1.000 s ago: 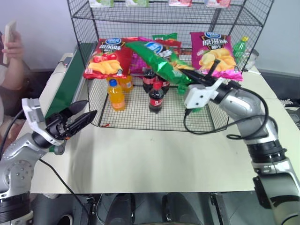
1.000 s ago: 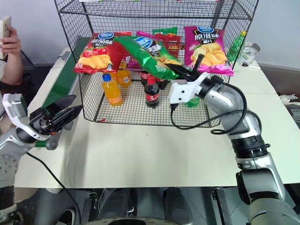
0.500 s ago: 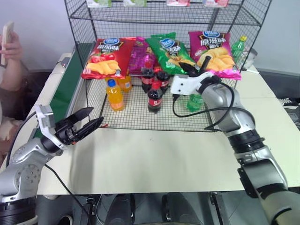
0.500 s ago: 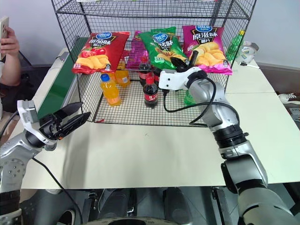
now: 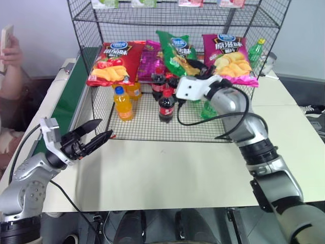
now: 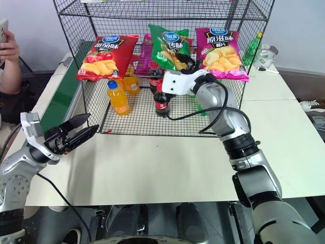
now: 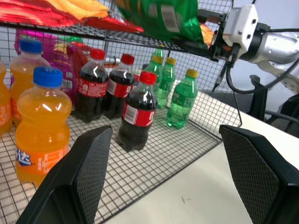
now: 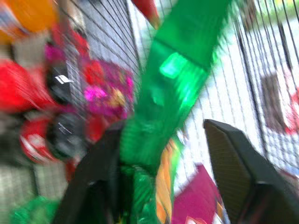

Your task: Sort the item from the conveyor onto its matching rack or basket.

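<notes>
Head views: the green crisp bag (image 5: 175, 52) stands on the black wire rack's (image 5: 86, 61) middle shelf between red and magenta bags. Right gripper (image 5: 202, 72) at its lower edge; grip cannot be told. Withdraw straight back.

Left wrist view: left gripper (image 7: 175, 175) released, empty.

Right wrist view: blurred; contact unclear.

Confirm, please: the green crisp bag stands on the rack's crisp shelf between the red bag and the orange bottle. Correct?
Not quite. The green crisp bag on the rack stands between the red bag and the magenta bag, not the orange bottle, which stands one tier lower. The right eye view shows this.
</notes>
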Controlling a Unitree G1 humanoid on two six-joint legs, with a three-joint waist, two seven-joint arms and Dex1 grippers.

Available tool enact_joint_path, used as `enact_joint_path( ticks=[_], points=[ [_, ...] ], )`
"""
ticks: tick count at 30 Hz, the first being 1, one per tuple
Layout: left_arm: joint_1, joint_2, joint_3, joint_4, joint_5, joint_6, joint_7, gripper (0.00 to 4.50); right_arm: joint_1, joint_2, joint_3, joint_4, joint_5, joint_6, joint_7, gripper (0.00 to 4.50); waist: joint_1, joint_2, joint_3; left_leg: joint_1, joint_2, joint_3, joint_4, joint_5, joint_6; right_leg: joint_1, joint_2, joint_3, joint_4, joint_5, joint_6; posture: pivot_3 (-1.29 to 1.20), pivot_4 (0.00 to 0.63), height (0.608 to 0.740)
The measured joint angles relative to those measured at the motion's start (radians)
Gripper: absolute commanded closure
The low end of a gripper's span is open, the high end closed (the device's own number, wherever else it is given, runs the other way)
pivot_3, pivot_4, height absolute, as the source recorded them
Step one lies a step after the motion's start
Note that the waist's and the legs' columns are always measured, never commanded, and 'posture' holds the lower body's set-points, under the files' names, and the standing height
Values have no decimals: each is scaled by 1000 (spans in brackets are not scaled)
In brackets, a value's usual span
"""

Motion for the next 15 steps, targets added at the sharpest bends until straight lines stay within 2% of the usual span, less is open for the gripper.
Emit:
enact_joint_path(
  ticks=[6, 10, 13, 15],
  points=[
    [23, -12, -15, -1, 11, -18, -5, 597, 83, 40, 2, -65, 140, -2, 80, 1968, 5, 0, 0, 0, -1, 0, 0, 0, 0, 0, -1, -1, 0, 0, 0, 0, 150, 739],
    [31, -13, -22, -1, 18, -26, -16, 597, 150, 49, -37, -187, 287, -11, 129, 1968, 4, 0, 0, -1, 0, -1, 0, 0, 0, 0, -1, -1, 1, 0, 0, 0, 150, 739],
    [39, -12, -22, -1, 21, -36, -18, 597, 243, 55, -82, -345, 514, 15, 222, 1968, 5, 0, 0, -1, 0, -1, 0, 0, 1, 0, -1, -1, 0, 0, 0, 0, 150, 739],
    [52, -8, -18, -1, 28, -37, -12, 597, 328, 55, -128, -464, 738, 127, 302, 1968, 6, 0, 0, -1, 0, -2, 0, -1, 1, 2, -1, -2, -1, 0, 0, 0, 150, 739]
  ],
)
